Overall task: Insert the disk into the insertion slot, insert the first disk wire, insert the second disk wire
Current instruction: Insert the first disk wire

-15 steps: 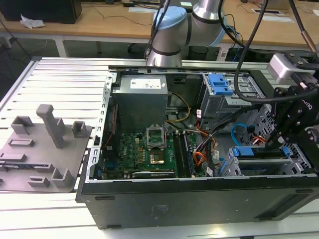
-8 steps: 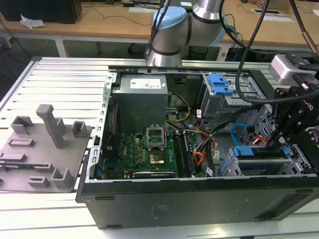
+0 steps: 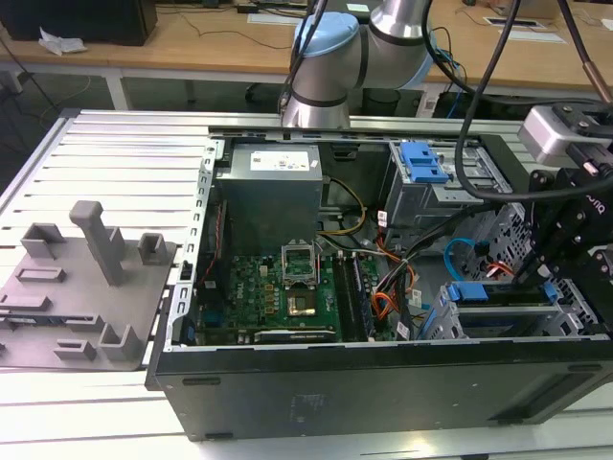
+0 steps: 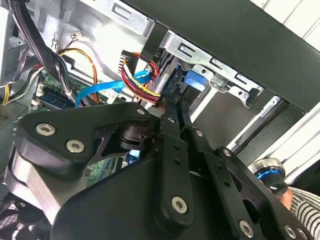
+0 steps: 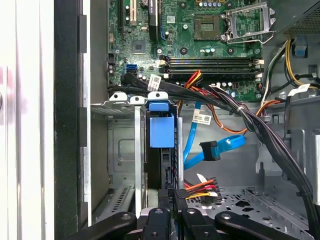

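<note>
The disk (image 5: 161,130) stands edge-on in its bright blue carrier inside the insertion slot (image 5: 120,150), a silver sheet-metal bay at the case's front corner. In the exterior view the disk (image 3: 479,292) lies in the bay (image 3: 436,321) at the exterior view's right. My gripper (image 5: 176,197) is shut on the black plug of the first disk wire (image 5: 200,187), the red, yellow and orange bundle, held against the disk's rear edge. The gripper (image 4: 174,102) meets that bundle (image 4: 142,82) at its tips. The second disk wire (image 5: 227,145) hangs loose beside it, its dark plug free.
The open computer case holds a green motherboard (image 3: 278,287), a grey power supply (image 3: 268,192) and a taller grey cage with a blue latch (image 3: 421,163). A thick black cable bundle (image 5: 250,120) crosses above the bay. A grey fixture plate (image 3: 86,278) lies at the exterior view's left.
</note>
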